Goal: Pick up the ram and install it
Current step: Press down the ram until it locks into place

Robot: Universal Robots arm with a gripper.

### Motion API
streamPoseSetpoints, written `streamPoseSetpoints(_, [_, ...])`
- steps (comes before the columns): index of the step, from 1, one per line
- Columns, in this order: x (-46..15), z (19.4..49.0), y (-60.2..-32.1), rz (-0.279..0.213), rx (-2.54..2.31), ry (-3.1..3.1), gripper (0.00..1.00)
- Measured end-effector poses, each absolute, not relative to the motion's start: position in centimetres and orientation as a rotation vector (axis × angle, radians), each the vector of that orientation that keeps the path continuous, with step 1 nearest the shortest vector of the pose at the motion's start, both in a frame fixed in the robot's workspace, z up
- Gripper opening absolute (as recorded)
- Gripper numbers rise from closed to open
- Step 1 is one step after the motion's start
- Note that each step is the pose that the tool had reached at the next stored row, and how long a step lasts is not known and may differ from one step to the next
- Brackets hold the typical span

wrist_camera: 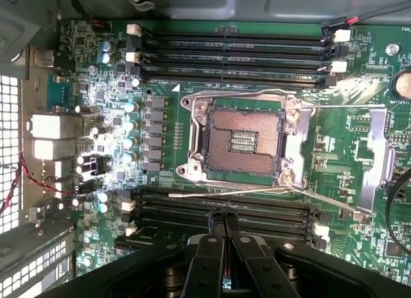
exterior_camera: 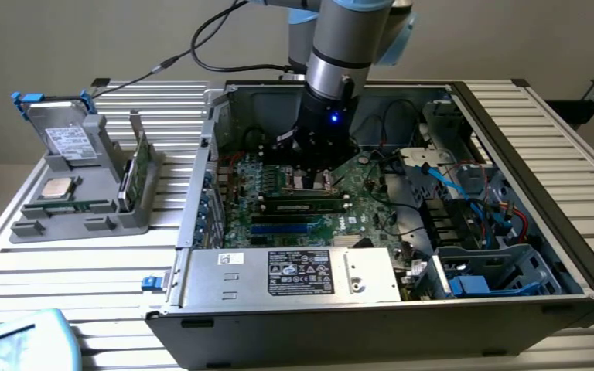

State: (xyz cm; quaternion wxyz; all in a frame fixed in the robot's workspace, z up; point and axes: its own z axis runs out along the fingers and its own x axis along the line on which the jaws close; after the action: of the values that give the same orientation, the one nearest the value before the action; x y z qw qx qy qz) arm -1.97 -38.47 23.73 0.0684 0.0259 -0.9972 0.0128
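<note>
The ram (exterior_camera: 299, 205) sits flat in a slot on the motherboard (exterior_camera: 364, 185), inside the case (exterior_camera: 544, 154) mid-bench, so installation looks mostly done. It is a long green stick with dark chips. The jaws of the gripper (wrist_camera: 223, 222) are together just above it, holding nothing.

One open black computer case (exterior_camera: 544, 193) is sitting on the slatted metal worktop (exterior_camera: 70, 270), holding one green motherboard (wrist_camera: 359, 150). One empty square processor socket (wrist_camera: 243, 140) is showing at the board's centre, with two banks of long black memory slots (wrist_camera: 231, 51) flanking it. One grey plastic parts stand (exterior_camera: 80, 205) is carrying one silver drive with blue clips (exterior_camera: 59, 135) and one square silver processor chip (exterior_camera: 59, 187). One black claw (wrist_camera: 223, 224) is hanging over the board.
</note>
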Motion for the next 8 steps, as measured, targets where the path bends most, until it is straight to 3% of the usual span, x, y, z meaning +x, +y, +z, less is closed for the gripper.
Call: streamPoseSetpoints(8, [-3.3,23.7,-39.3,0.051,0.077,-3.045,0.10])
